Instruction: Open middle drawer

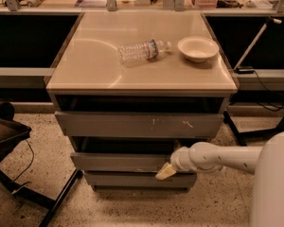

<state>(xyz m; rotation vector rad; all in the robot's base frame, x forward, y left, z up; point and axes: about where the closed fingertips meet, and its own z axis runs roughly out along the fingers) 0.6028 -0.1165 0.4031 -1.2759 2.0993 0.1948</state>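
The middle drawer (118, 162) is a plain grey handleless front, standing out a little from the cabinet with a dark gap above it. Over it sits the wider grey front with white scratch marks (137, 125), and under it the narrowest grey front (132, 179). My gripper (165, 172) comes in from the right on a white arm (217, 157). Its pale tip hangs open in front of the right end of the middle drawer's front, at the lower edge.
A cabinet top (85, 65) carries a plastic bottle (142, 51) lying on its side and a white bowl (198, 48). A dark chair (4, 131) stands at the left on the speckled floor. A stand with cables (255, 46) is at the right.
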